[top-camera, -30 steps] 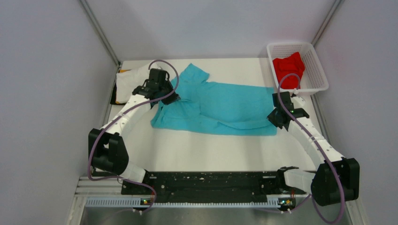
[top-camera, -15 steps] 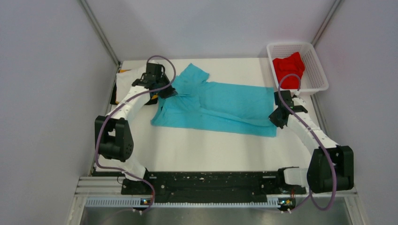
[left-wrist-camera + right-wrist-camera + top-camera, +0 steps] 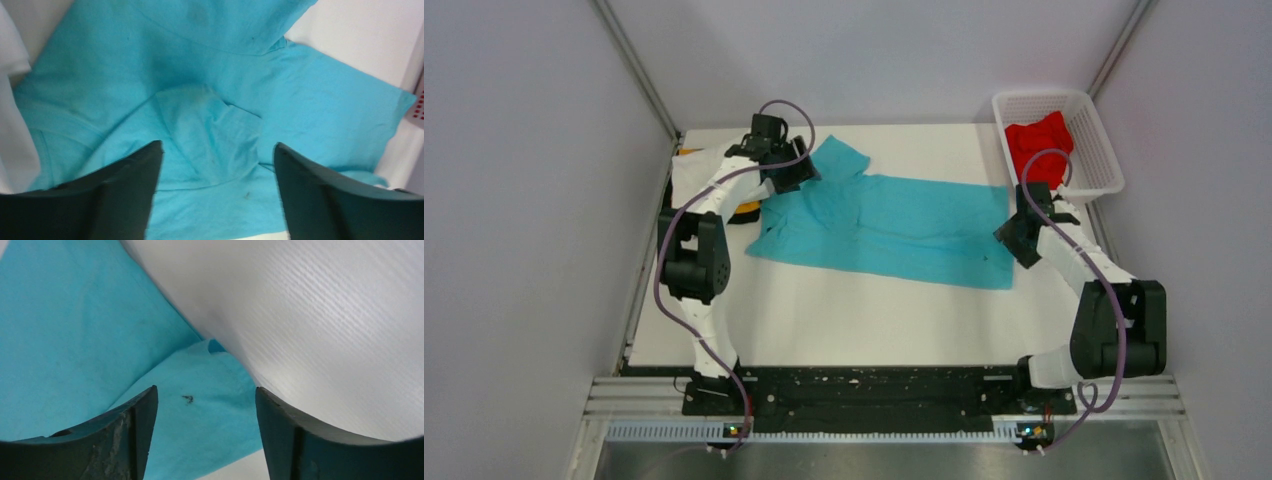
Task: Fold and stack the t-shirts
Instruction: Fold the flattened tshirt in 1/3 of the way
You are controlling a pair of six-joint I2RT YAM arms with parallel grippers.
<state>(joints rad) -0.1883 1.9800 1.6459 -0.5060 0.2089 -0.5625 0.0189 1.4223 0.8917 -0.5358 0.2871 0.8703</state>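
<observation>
Across the desk (image 3: 844, 320), a turquoise shirt (image 3: 894, 225) stretches from open left gripper (image 3: 217, 148) to open right gripper (image 3: 205, 392), seemingly ungripped.

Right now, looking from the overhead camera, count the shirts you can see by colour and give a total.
Turquoise shirt: 1
Red shirt: 1
White shirt: 1
Yellow-orange shirt: 1, mostly hidden
Total: 4 shirts in view

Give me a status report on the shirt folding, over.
Both hands open: left hand over sleeve end of turquoise shirt, right hand over its hem corner. Shirt spread out, not yet folded. Red shirt in the basket. Nothing blocking.
</observation>
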